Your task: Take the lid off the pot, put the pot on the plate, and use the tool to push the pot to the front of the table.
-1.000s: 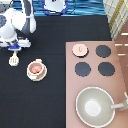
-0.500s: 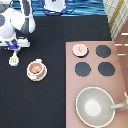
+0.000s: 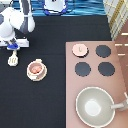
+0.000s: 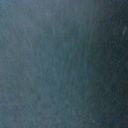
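At the exterior view's top left, the robot's tool (image 3: 13, 49) hangs low over the black tabletop (image 3: 55, 100); it is right above the little white spatula (image 3: 13, 61), which lies flat there with its wide head toward the exterior view's bottom; the two are touching at the thin handle; the tool is holding the spatula, but I cannot tell if it is wide or narrow. The wrist view shows only a dark blurry surface, so it does not help.

The lid (image 3: 79, 49) is already off; it sits on the stove (image 3: 118, 75) at the exterior view's right, on top of one burner spot, well apart from the pot. The pot (image 3: 36, 68) stands open, and you can see its reddish inside; it sits on the plate (image 3: 29, 75), whose pale rim peeks out around it; the pair is near the spatula, a bit toward the exterior view's bottom right of it.

So I think two jobs are done: lid off, pot on plate; the push is left, because the pot is not yet near the exterior view's bottom edge. The big sink (image 3: 95, 106) sits beside the burners.
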